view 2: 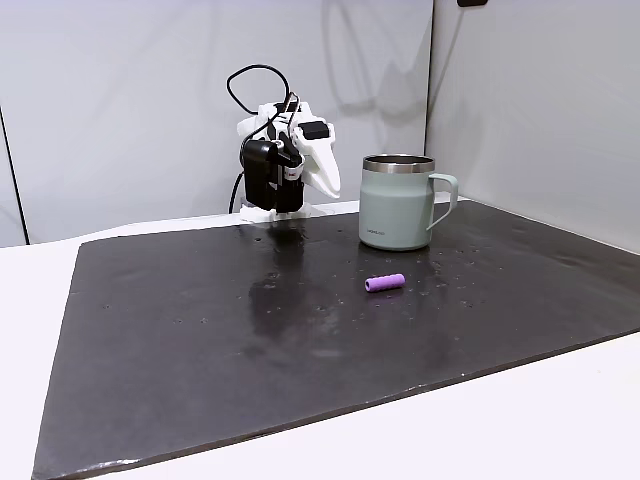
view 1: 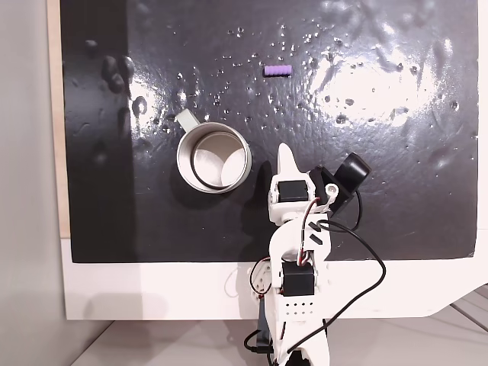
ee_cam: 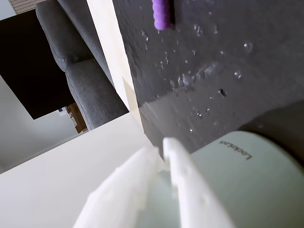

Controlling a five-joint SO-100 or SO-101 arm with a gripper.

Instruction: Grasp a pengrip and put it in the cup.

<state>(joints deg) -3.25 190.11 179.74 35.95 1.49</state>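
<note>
Wrist view showed the pincer (ee_cam: 164,145) with its two white jaws pressed together, clenched on nothing, the cup (ee_cam: 237,175) just beside it and the pengrip (ee_cam: 160,14) well ahead on the dark mat (ee_cam: 228,61). To grasp well, the jaws would need to part, reach past the cup and straddle the tube across its length. The arm sat folded back near its base, pincer tilted downward.

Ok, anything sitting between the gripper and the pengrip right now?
Nothing visible. In a fixed view only bare dark mat lies between the gripper and the pengrip; the cup stands off to the left.
</note>
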